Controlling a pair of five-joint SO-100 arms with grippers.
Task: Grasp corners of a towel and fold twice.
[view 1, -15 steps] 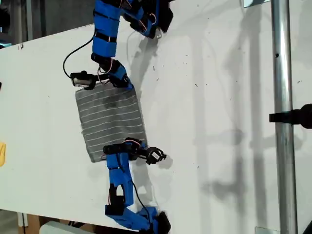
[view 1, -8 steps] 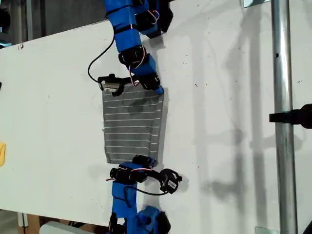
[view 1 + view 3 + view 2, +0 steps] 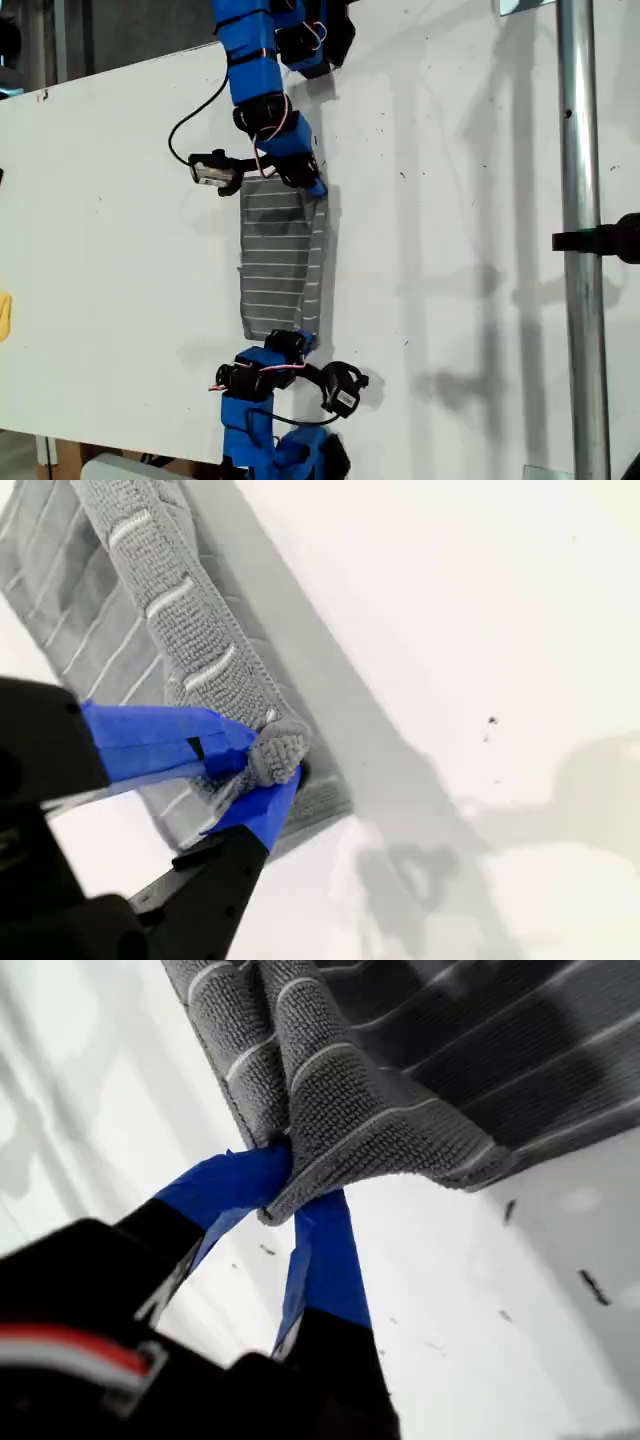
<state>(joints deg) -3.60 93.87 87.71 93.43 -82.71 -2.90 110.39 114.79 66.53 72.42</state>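
Grey towel (image 3: 278,262), corners pinched, white table (image 3: 460,200) open

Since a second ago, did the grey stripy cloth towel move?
Yes. The grey striped towel has shifted toward the exterior view's right, nearer the upright metal pole, and looks narrower now, its edge being folded over.

No writing, label, brand, number or sign can be read in any of the three views; the surfaces in sight carry no print that resolves.
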